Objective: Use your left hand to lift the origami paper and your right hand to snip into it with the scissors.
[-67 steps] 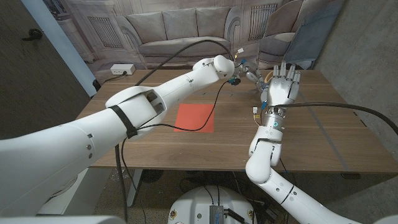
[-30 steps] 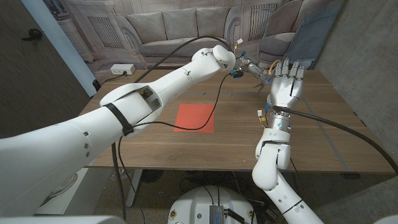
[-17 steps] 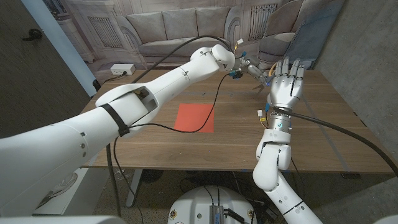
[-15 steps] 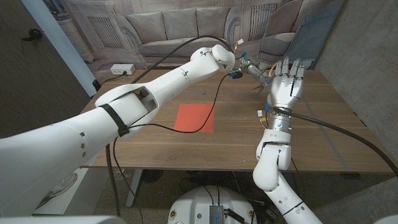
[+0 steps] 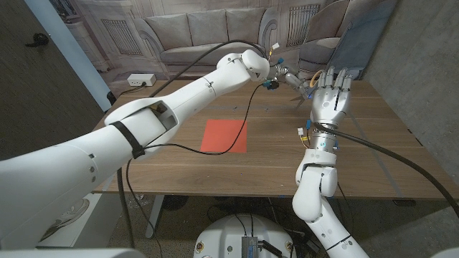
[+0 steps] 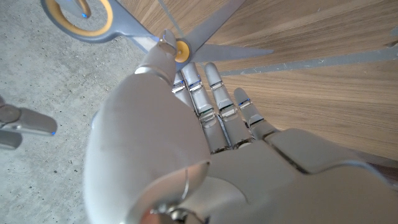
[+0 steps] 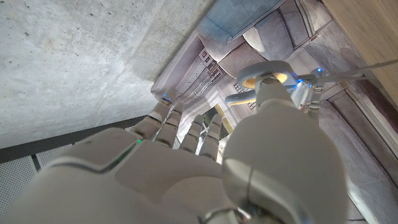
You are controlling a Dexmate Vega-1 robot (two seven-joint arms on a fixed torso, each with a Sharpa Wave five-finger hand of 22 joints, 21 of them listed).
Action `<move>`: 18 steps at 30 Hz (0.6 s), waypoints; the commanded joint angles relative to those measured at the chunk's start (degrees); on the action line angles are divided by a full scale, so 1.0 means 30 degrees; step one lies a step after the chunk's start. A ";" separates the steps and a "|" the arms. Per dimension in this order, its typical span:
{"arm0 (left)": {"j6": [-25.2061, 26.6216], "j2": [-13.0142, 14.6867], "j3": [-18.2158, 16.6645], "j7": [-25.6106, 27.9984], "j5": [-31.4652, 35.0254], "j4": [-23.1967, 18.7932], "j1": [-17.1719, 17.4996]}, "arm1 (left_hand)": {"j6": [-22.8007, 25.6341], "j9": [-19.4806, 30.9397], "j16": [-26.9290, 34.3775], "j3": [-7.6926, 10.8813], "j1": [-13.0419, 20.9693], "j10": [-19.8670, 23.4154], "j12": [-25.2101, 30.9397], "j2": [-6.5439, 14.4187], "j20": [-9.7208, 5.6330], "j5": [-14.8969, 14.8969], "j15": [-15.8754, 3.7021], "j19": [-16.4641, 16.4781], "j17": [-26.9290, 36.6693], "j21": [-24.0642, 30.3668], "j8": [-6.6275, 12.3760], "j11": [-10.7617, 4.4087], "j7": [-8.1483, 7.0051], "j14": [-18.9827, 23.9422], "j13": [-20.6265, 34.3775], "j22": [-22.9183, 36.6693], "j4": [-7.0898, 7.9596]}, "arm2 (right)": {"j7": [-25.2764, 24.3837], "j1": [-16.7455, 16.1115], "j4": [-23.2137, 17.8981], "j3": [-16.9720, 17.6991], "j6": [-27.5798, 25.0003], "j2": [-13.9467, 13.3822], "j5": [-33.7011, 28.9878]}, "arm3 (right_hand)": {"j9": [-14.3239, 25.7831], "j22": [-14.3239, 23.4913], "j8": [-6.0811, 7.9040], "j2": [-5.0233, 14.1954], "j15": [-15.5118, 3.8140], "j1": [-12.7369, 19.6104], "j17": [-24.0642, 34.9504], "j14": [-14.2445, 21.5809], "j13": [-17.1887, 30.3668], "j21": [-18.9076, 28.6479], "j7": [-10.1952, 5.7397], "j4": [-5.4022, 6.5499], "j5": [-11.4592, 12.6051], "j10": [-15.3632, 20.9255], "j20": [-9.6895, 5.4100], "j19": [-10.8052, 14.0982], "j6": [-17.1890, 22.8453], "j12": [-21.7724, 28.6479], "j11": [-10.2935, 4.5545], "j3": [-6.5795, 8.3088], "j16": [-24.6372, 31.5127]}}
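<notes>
Your red origami paper (image 5: 224, 135) lies flat mid-table, much nearer you than your left hand (image 5: 285, 76), which grips the grey scissors (image 6: 163, 32) just beside your right hand (image 5: 328, 98), raised with fingers spread and empty.

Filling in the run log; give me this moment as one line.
left hand: at scissors, far edge | right hand: raised, open, empty | origami paper: flat on table, untouched
</notes>
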 commanded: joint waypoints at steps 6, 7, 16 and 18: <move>0.1297 0.1091 -0.0385 -0.0921 -0.1245 -0.2084 0.0212 | 0.0783 0.0106 -0.0081 0.0454 0.0804 0.2164 -0.0008 0.0628 0.0191 0.0152 -0.2818 0.0008 0.0105 0.0223 0.0032 -0.1329 0.0760 0.0231 0.0092 0.0058 0.0196 | 0.2140 -0.0241 -0.0469 0.0298 0.1681 -0.0205 -0.2085 | -0.0039 0.0062 0.0062 0.0117 -0.2500 0.0689 0.0036 0.0016 0.0049 0.0023 0.0036 -0.0226 0.0080 -0.0291 -0.0415 0.0179 -0.0257 -0.0095 -0.0104 0.0225 -0.0110; 0.1307 0.1124 -0.0364 -0.0955 -0.1283 -0.2141 0.0208 | 0.0815 0.0102 -0.0083 0.0451 0.0785 0.2158 -0.0016 0.0626 0.0189 0.0152 -0.2800 0.0011 0.0110 0.0230 0.0037 -0.1340 0.0770 0.0233 0.0097 0.0057 0.0207 | 0.2082 -0.0188 -0.0379 0.0262 0.1601 -0.0234 -0.2101 | -0.0044 0.0060 0.0050 0.0083 -0.2485 0.0694 0.0034 0.0015 0.0049 0.0018 0.0039 -0.0227 0.0070 -0.0319 -0.0393 0.0169 -0.0292 -0.0105 -0.0087 0.0212 -0.0111; 0.1443 0.1511 0.0342 -0.1356 -0.0971 -0.2785 0.0117 | 0.0768 0.0144 -0.0112 0.0483 0.0755 0.2140 -0.0065 0.0632 0.0244 0.0167 -0.2792 0.0028 0.0139 0.0286 0.0000 -0.1309 0.0755 0.0262 0.0138 0.0052 0.0231 | 0.0316 0.0256 0.0084 -0.0350 0.0874 -0.0922 -0.0766 | -0.0063 0.0059 0.0062 -0.0274 -0.2620 0.0339 0.0053 0.0273 0.0051 0.0019 0.0036 0.0054 0.0049 0.0069 -0.0394 0.0245 -0.0399 0.0067 -0.0245 -0.0128 0.0002; 0.1346 0.1542 0.0550 -0.1435 -0.0809 -0.2730 0.0065 | 0.0756 0.0143 -0.0132 0.0495 0.0769 0.2181 -0.0061 0.0612 0.0255 0.0172 -0.2809 0.0005 0.0143 0.0294 -0.0018 -0.1343 0.0786 0.0256 0.0150 0.0051 0.0217 | 0.0728 0.0257 0.0092 -0.0316 0.1015 -0.0838 -0.1201 | -0.0051 0.0062 0.0131 -0.0242 -0.2740 0.0318 0.0060 0.0354 0.0050 0.0037 0.0035 0.0107 0.0072 0.0210 -0.0406 0.0300 -0.0271 0.0119 -0.0339 -0.0147 0.0028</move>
